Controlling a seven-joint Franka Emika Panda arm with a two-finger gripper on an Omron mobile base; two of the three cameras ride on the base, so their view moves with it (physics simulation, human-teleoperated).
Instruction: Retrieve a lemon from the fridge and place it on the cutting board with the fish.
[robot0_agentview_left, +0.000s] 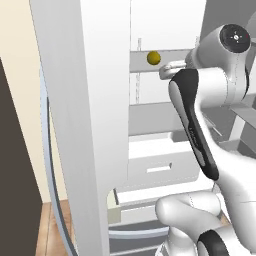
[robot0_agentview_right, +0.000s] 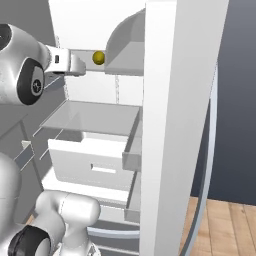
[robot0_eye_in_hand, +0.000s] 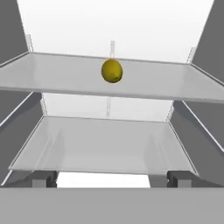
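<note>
The lemon (robot0_eye_in_hand: 112, 71) is a small dull-yellow ball resting alone on the upper glass shelf (robot0_eye_in_hand: 52, 76) of the open fridge (robot0_agentview_left: 95, 125). It also appears as the lemon (robot0_agentview_left: 153, 58) and the lemon (robot0_agentview_right: 99, 57) in the two base views. My gripper (robot0_eye_in_hand: 113, 179) is open, its dark fingertips (robot0_eye_in_hand: 43, 178) wide apart and empty. It faces into the fridge, short of the lemon and slightly below it. From the right base view the gripper (robot0_agentview_right: 80, 65) hangs just left of the fruit. The cutting board and the fish are out of view.
An open fridge door (robot0_agentview_right: 175, 125) stands close on the right, and the other door flanks the arm on the left. Below the lemon lie a second glass shelf (robot0_eye_in_hand: 105, 144) and a white drawer (robot0_agentview_right: 95, 162). Wooden floor (robot0_agentview_right: 225, 225) shows beside the fridge.
</note>
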